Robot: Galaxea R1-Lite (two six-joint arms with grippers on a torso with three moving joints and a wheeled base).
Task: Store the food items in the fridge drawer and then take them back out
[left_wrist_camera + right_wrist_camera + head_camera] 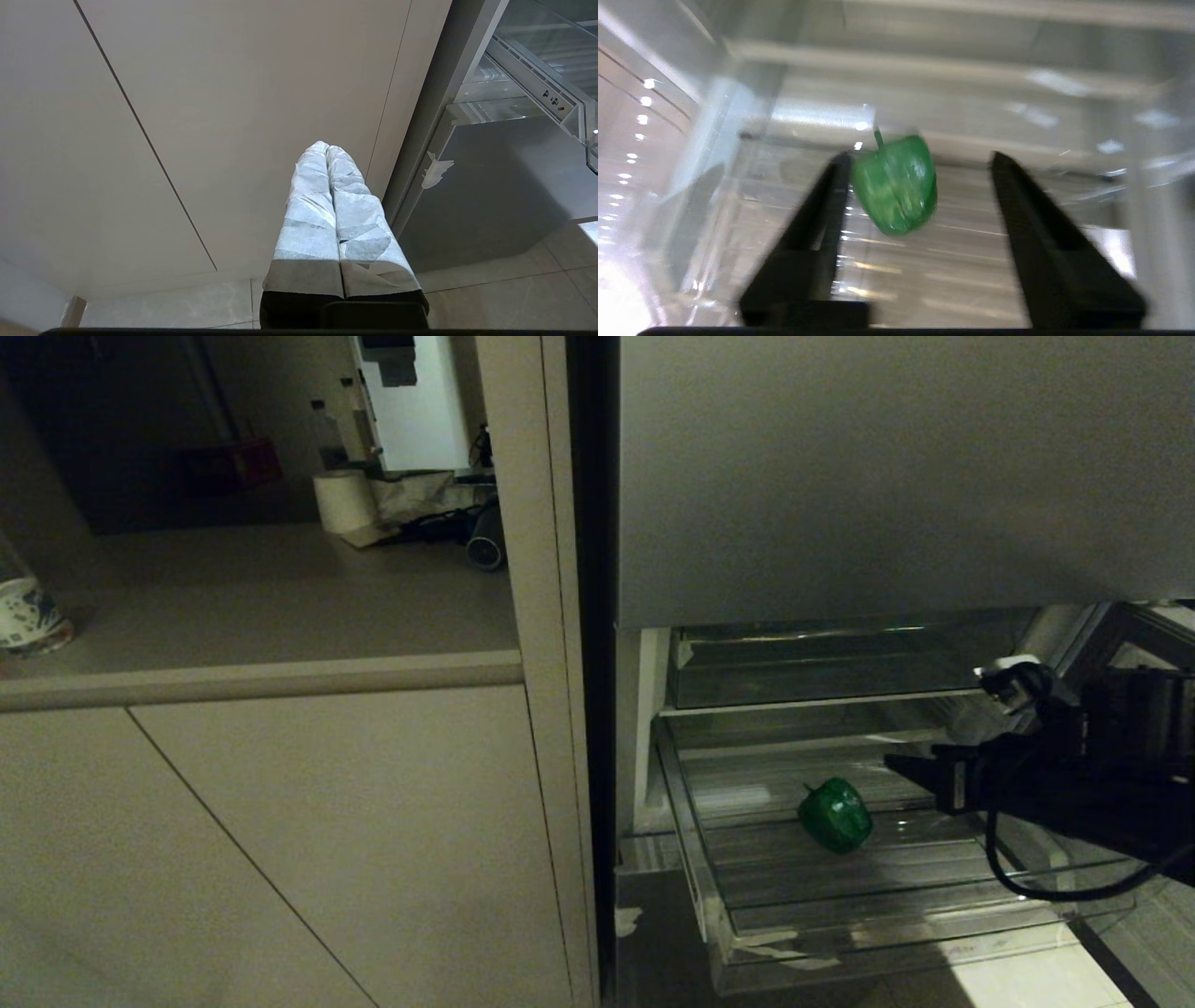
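Note:
A glossy green bell pepper [836, 815] lies on the ribbed floor of the pulled-out clear fridge drawer [887, 952], near its middle. My right gripper [910, 770] reaches in from the right, just right of the pepper and slightly above it, not touching it. In the right wrist view its black fingers [817, 224] stand wide apart and the right gripper [920, 157] is open, with the pepper [894, 184] beyond, close to one fingertip, on the drawer floor [952, 275]. My left gripper [327, 148] is shut and empty, parked low in front of the beige cabinet.
A clear compartment [822, 672] sits just above the drawer, under the grey steel door panel [887, 476]. A black cable [1027, 887] from my right arm loops over the drawer's right side. Left of the fridge are a beige cabinet [280, 840] and a countertop with a paper roll [344, 499].

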